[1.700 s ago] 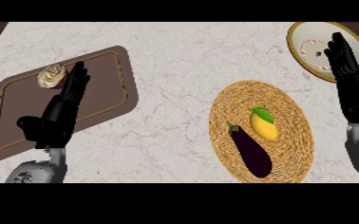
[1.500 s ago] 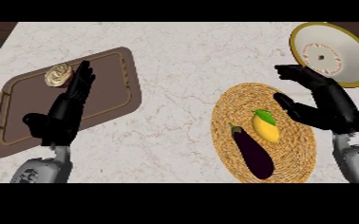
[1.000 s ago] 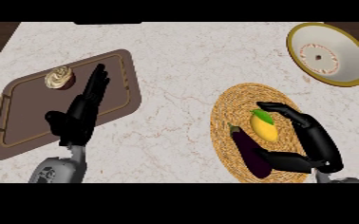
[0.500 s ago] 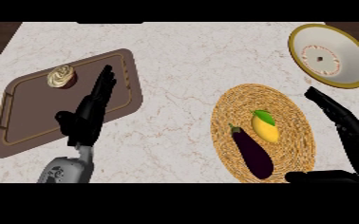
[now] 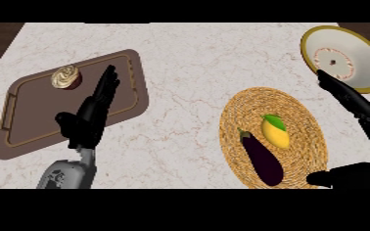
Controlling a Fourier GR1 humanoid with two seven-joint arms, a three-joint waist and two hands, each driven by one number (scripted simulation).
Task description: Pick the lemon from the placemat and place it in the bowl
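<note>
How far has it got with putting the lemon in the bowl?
Nothing looks done: the lemon lies on the woven placemat beside an eggplant, and the bowl holds no fruit. In hand: the right hand is open beside the placemat, not touching the lemon. Left to do: grasp it, carry it, set it in the bowl.

Yellow lemon, green leaf on top, lying on my round woven placemat; cream gold-rimmed bowl sitting far right, well apart.
</note>
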